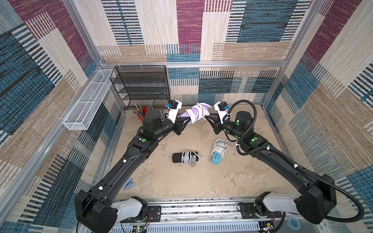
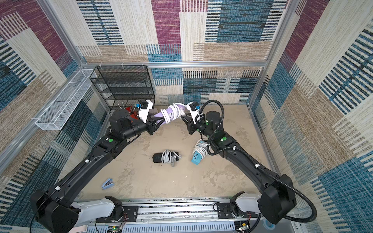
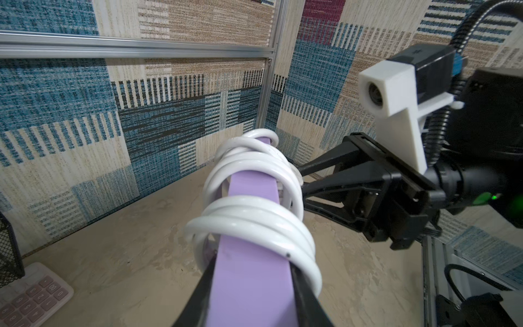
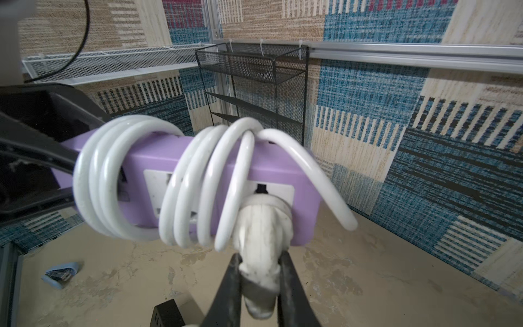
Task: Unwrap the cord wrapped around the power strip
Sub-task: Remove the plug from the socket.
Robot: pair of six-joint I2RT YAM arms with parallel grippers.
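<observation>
Lilac power strip (image 4: 152,154), white cord (image 4: 92,175), black mesh rack (image 1: 141,84), tan tabletop (image 1: 181,181)

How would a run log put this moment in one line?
left claw: shut on purple plastic power strip | right claw: shut on white plug | thick white cord: coiled around strip | strip: held above beige table

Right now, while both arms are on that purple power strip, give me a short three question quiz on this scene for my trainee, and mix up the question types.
1. How many cord-wrapped power strips lie on the table?
2. True or false: the left gripper holds the purple power strip clear of the table.
3. The right gripper is shut on: A) the purple power strip; B) the white plug; C) nothing.
Key: 1) Two: the black power strip and the blue power strip. 2) True. 3) B.
</observation>
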